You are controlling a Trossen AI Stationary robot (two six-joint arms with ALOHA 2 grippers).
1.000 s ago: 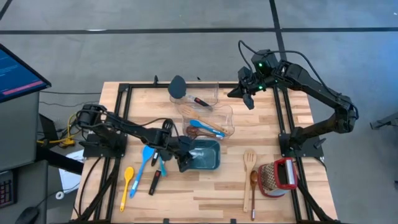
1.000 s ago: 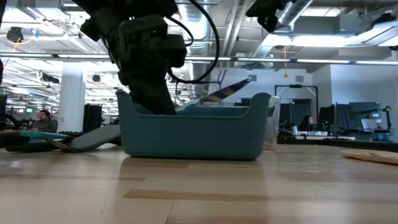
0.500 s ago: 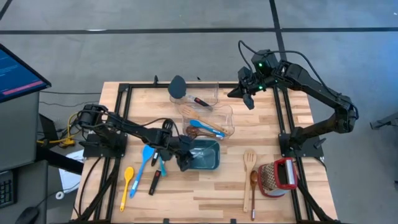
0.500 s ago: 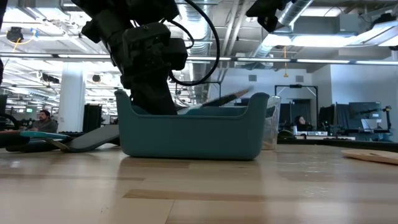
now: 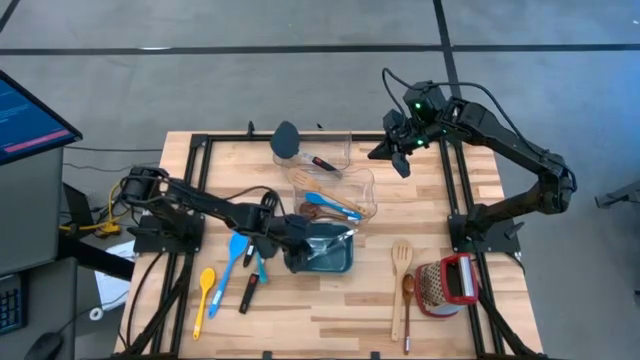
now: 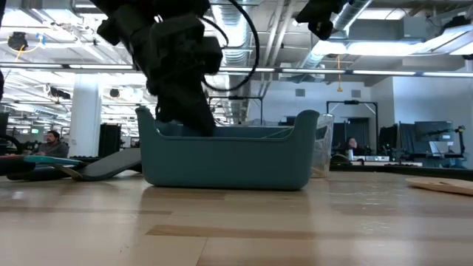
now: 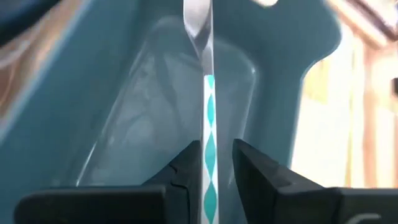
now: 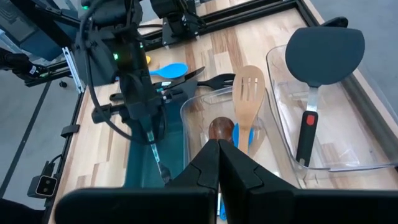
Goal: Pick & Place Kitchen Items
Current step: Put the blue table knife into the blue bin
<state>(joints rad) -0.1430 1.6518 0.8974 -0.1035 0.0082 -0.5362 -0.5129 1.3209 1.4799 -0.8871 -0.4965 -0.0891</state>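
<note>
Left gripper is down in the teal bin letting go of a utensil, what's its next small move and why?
Probably lift up and away. The left gripper has opened slightly around a slim utensil whose handle already lies inside the teal bin, no longer sticking up above the rim. The right gripper waits over the table's far side.

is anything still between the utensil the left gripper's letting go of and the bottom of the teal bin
Nothing visible. The left gripper is letting go of a slim teal-patterned utensil already inside the teal bin, and the bin floor under it looks bare. The right gripper waits over the table's far side.
</note>
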